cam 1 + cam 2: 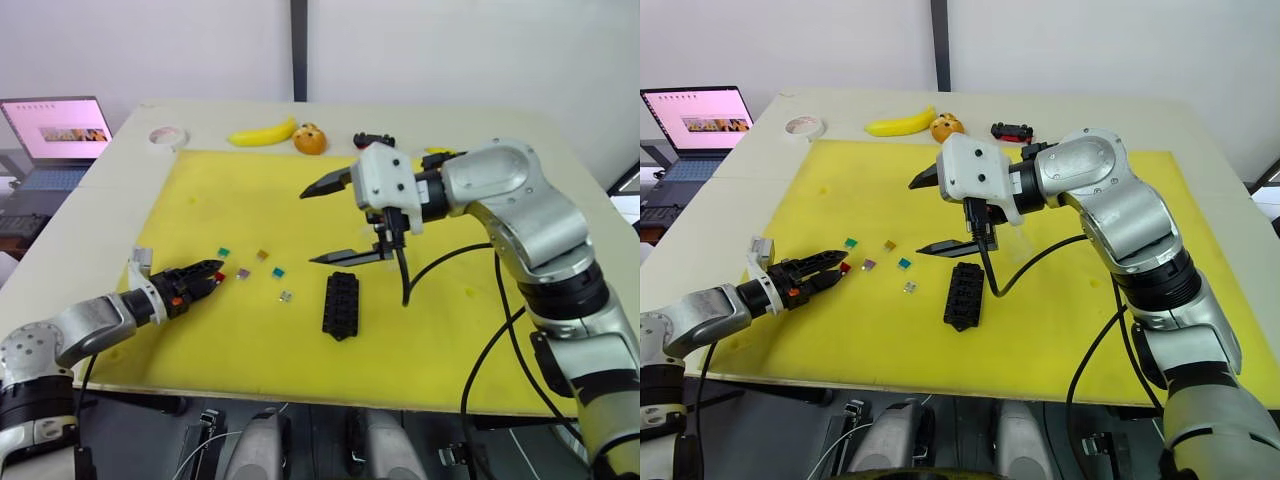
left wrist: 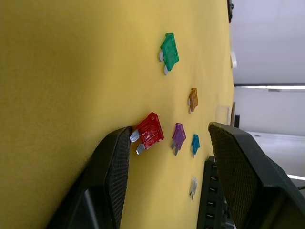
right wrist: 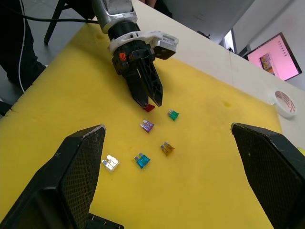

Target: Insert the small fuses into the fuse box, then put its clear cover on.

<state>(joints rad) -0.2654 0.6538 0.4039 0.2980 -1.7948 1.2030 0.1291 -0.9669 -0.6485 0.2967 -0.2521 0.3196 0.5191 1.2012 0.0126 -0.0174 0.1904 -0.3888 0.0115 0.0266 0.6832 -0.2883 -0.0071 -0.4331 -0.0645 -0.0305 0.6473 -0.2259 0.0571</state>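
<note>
The black fuse box (image 1: 341, 305) lies on the yellow mat (image 1: 200, 200) near its middle. Left of it the small fuses are scattered: green (image 1: 224, 252), brown (image 1: 262, 255), purple (image 1: 243, 272), teal (image 1: 278, 272), grey-white (image 1: 285, 296) and red (image 1: 218, 277). My left gripper (image 2: 170, 130) is low on the mat and open, and the red fuse (image 2: 148, 130) lies against one fingertip. My right gripper (image 1: 308, 228) hovers wide open above the mat, just behind the box. A faint clear rectangle (image 2: 221, 114) beyond the brown fuse looks like the clear cover.
Behind the mat lie a banana (image 1: 262, 133), an orange (image 1: 310, 139), a black-and-red toy car (image 1: 373, 140) and a tape roll (image 1: 168, 136). A laptop (image 1: 58, 135) stands off the table to the far left. The right arm's cable hangs beside the fuse box.
</note>
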